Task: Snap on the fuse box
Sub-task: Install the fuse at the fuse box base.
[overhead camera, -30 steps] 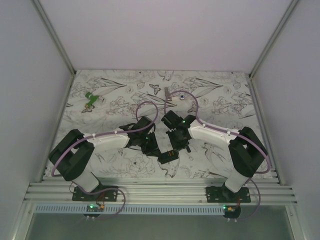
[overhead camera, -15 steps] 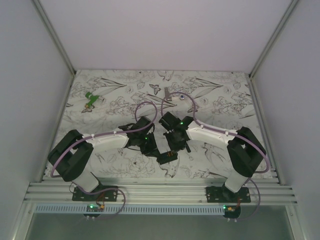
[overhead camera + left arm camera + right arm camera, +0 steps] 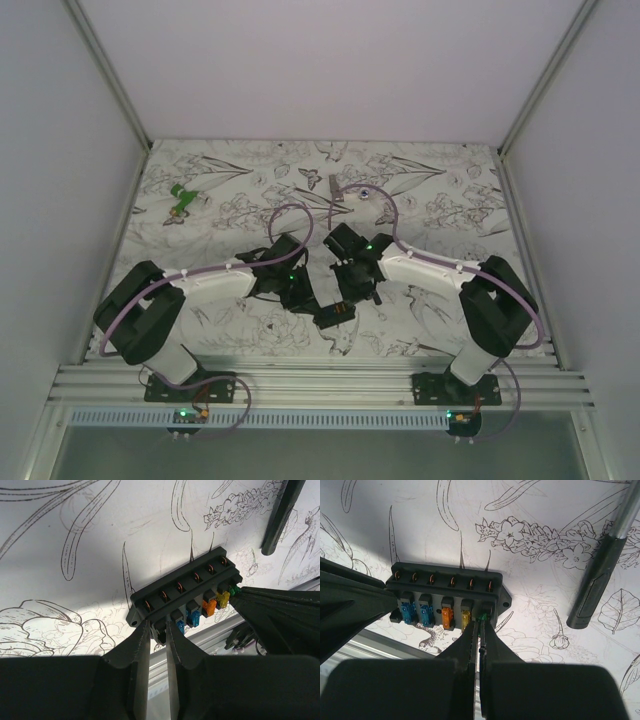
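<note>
Fuse box (image 3: 186, 596), seemingly gripped at both ends

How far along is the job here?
Done: two blue fuses, an orange fuse and a yellow fuse sit in the fuse box. In hand: left gripper clamps one end, right gripper pinches the green fuse at the other. Remaining: likely pressing it home, letting go.

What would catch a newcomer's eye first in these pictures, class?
The black fuse box with its row of blue, orange, yellow and green fuses, near the table's front edge. The left gripper pinches one end, and the right gripper closes on the green fuse at the other. A hammer lies beside.
</note>
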### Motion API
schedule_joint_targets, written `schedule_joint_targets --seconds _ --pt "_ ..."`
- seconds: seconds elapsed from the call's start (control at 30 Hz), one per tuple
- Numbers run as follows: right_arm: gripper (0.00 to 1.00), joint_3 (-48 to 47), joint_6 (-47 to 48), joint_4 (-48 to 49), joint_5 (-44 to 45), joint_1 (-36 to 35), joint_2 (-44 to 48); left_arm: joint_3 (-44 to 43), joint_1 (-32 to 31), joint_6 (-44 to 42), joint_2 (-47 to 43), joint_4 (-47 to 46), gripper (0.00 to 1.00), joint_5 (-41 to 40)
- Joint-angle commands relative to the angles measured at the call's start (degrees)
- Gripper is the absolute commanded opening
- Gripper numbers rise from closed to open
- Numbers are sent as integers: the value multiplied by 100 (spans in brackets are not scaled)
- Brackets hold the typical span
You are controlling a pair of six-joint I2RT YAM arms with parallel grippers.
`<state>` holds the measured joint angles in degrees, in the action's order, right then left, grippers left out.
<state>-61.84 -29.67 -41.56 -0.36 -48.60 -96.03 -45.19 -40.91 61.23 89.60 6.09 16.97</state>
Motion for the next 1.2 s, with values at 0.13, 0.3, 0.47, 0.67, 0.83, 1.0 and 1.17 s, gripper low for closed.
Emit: schedule_joint_targets --seconds 0.13,0.3,0.47,0.67,0.83,1.0,1.17 --pt "0 868 116 -630 467 57 -816 316 74 -120 99 855 16 -654" --pt "0 811 135 -822 564 110 -615 308 100 -136 105 867 15 -654" --pt "0 700 173 -970 697 190 -545 321 111 -132 105 865 15 -647" --pt "0 779 206 -857 657 192 -684 336 128 -134 96 873 15 -651" --pt "0 938 203 -784 652 193 -854 355 142 -129 95 876 15 -654" --pt "0 1048 207 -743 664 193 -1036 362 145 -134 111 870 15 -652" --pt "0 1063 185 -845 868 193 -1036 371 156 -126 94 874 15 -663"
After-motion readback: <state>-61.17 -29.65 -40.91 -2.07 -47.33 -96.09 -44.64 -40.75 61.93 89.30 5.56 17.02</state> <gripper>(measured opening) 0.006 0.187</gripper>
